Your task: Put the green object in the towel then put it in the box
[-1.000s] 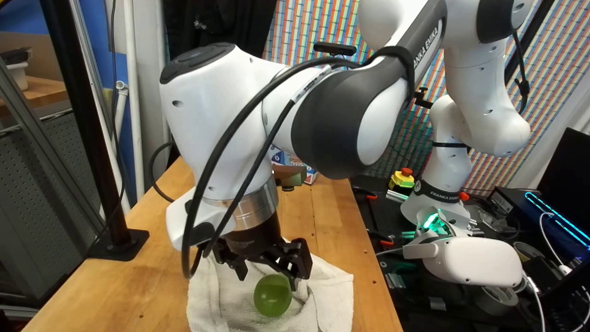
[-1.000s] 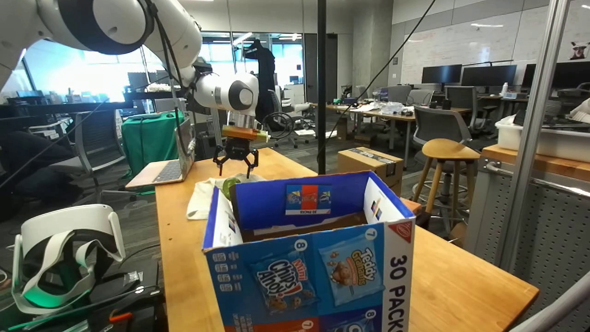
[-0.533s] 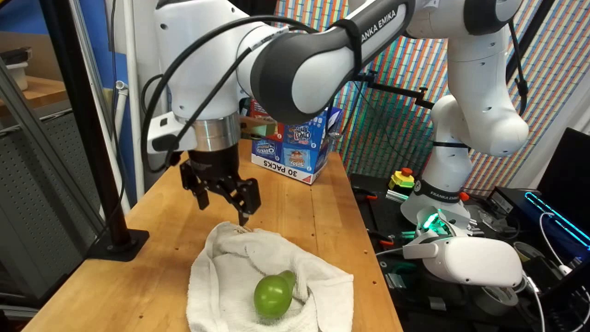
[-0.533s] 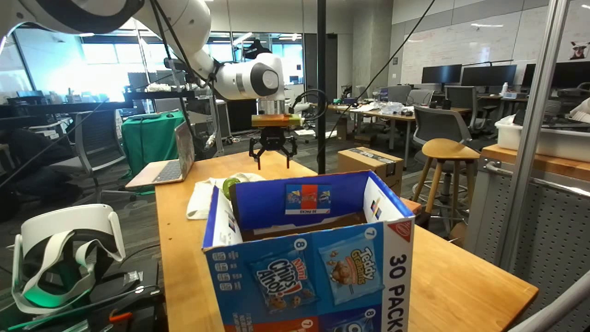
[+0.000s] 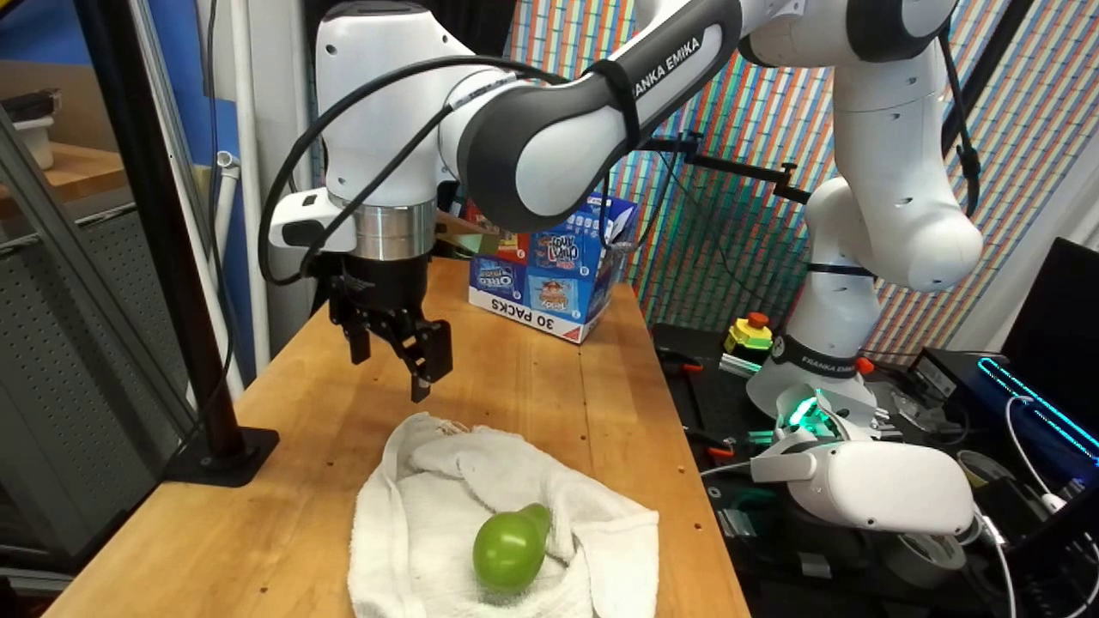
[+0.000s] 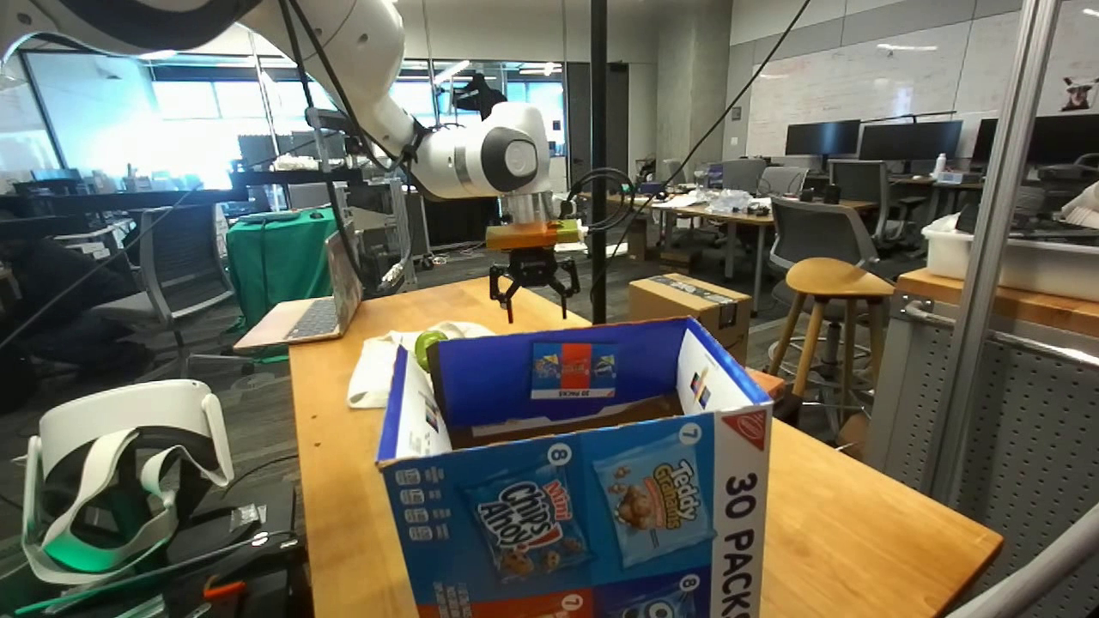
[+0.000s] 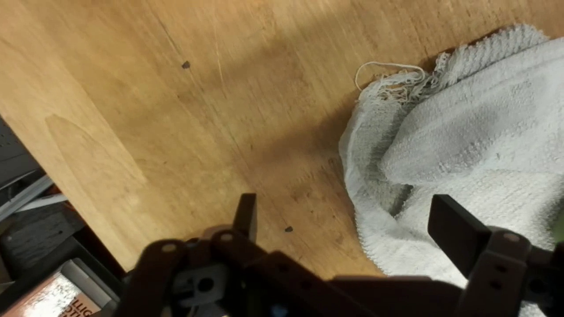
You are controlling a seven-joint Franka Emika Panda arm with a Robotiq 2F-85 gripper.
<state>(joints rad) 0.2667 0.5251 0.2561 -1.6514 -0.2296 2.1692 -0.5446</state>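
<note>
In an exterior view the glossy, pear-shaped green object lies on the rumpled, nubby white towel, its long axis slanting, with the narrow end pointing away from the camera and to the right. The black claw hangs, fingers spread apart, over the smooth wooden tabletop near the towel's frayed edge; the open-topped, printed cardboard box stands well apart from the towel.
</note>
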